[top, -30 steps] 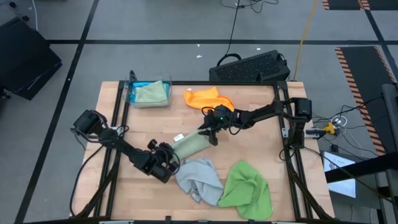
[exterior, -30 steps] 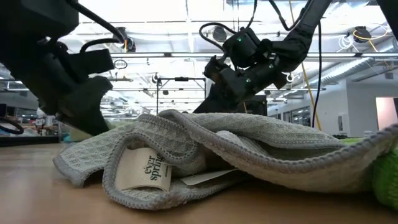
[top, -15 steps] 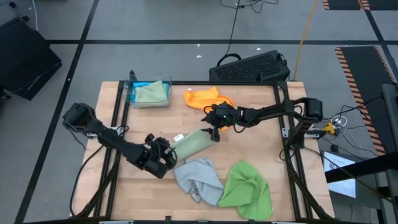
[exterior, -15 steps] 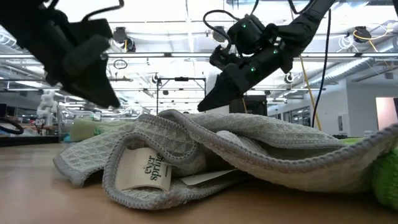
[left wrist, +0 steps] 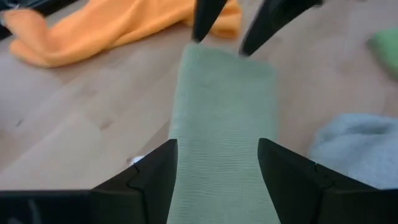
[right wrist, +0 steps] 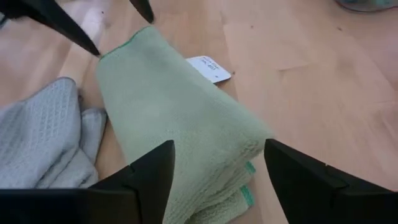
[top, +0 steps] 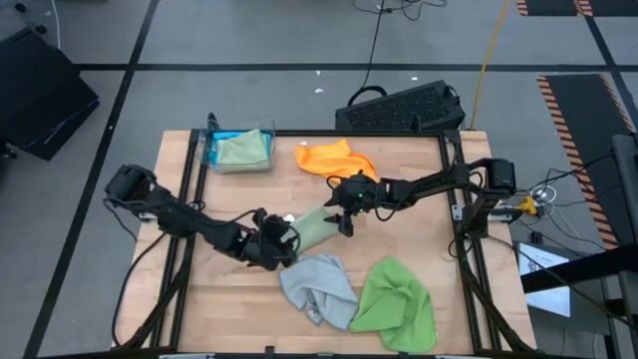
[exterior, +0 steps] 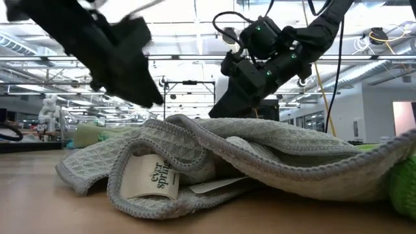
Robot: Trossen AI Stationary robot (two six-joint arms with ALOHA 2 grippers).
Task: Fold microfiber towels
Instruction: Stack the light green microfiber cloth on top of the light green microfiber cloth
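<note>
**Both hands let go of folded sage towel**

Lifted and moved slightly right since a second ago: left hand (top: 276, 242), now spread open over the near end of the folded sage towel (top: 309, 230), fingers (left wrist: 149, 180) standing either side of the cloth with nothing pinched. Seen in the left wrist view: towel lying flat as a narrow folded strip between both hands. Shifted slightly too: right hand (top: 343, 217), likewise released, fingers (right wrist: 149, 177) straddling the far end without gripping. Judged as the fold on this piece finished and dropped in place at the counter's centre.

Left to right elsewhere: blue towel (top: 221, 139) with another sage piece (top: 242, 150) on it at the back left corner, apparently already done; orange towel (top: 336, 158) crumpled at the back; grey towel (top: 317, 284) and bright green towel (top: 395, 297) bunched at the front, not yet folded. Likely next: clearing the finished strip aside, then starting on a crumpled one.
</note>
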